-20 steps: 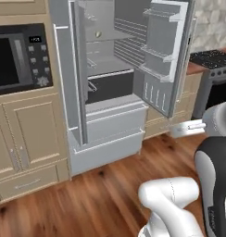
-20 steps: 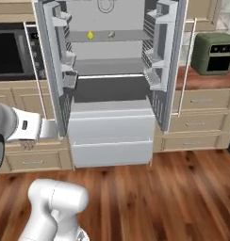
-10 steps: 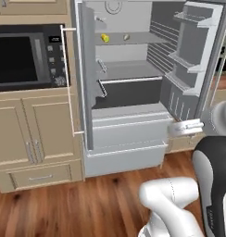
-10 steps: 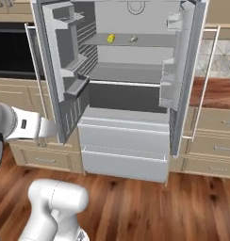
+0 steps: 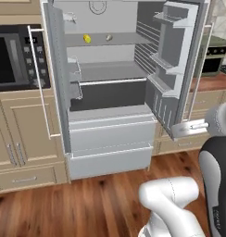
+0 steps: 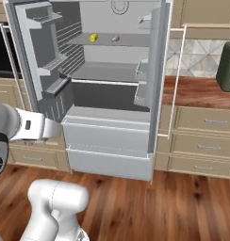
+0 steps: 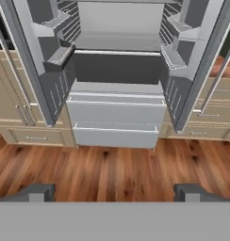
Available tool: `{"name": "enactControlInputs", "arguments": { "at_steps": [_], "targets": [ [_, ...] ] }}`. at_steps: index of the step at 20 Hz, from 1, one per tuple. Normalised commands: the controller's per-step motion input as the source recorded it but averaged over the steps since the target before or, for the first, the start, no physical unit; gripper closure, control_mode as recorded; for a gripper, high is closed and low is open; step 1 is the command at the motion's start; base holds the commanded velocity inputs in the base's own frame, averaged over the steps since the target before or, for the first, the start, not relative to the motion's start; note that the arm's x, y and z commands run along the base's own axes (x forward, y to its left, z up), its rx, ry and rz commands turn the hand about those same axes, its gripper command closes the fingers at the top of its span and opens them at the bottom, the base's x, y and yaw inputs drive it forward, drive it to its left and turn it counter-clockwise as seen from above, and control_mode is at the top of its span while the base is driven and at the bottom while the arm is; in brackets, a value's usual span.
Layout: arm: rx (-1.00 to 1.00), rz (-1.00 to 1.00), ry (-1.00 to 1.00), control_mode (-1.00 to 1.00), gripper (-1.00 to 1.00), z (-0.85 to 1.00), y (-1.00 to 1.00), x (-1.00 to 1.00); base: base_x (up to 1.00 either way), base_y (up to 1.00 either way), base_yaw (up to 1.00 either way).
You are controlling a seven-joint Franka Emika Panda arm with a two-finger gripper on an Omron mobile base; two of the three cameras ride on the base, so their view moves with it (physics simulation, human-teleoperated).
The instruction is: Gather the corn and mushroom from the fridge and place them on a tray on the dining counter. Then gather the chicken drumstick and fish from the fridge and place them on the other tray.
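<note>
The fridge [image 5: 110, 115] stands open with both doors swung wide. On its upper shelf lie the yellow corn [image 5: 87, 38] [image 6: 93, 37] and, just to its right, the small grey-brown mushroom [image 5: 109, 37] [image 6: 115, 38]. Chicken drumstick, fish, trays and dining counter are out of view. My gripper [image 7: 114, 193] is open, its two dark fingertips [image 7: 36, 192] far apart with nothing between them. It hangs well back from the fridge, over the wooden floor, looking at the lower shelves and drawers.
The left fridge door [image 7: 36, 66] and right door [image 7: 192, 61] jut out towards me on each side. A built-in microwave [image 5: 13, 58] sits left of the fridge, a green toaster oven [image 6: 228, 66] on the counter to the right. Wood floor [image 7: 112, 169] lies in front.
The whole picture has shifted, so the base has moved: the fridge now sits nearer and more face-on. The gripper stays open and empty.
</note>
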Motion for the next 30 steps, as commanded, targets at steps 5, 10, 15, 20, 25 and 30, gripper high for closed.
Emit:
{"name": "enactControlInputs", "arguments": {
  "at_steps": [5, 10, 15, 20, 25, 30],
  "targets": [
    [0.00, 0.00, 0.00, 1.00, -1.00, 0.00, 0.00, 0.00, 0.63, 0.00, 0.00],
    [0.00, 0.00, 0.00, 1.00, -1.00, 0.00, 0.00, 0.00, 0.78, 0.01, 0.00],
    [0.00, 0.00, 0.00, 1.00, -1.00, 0.00, 0.00, 0.00, 0.79, 0.00, 0.00],
    [0.00, 0.00, 0.00, 1.00, -1.00, 0.00, 0.00, 0.00, 0.82, 0.00, 0.00],
    [0.00, 0.00, 0.00, 1.00, -1.00, 0.00, 0.00, 0.00, 0.71, 0.03, 0.00],
    [0.00, 0.00, 0.00, 1.00, -1.00, 0.00, 0.00, 0.00, 0.57, 0.18, 0.02]
  ]
}}
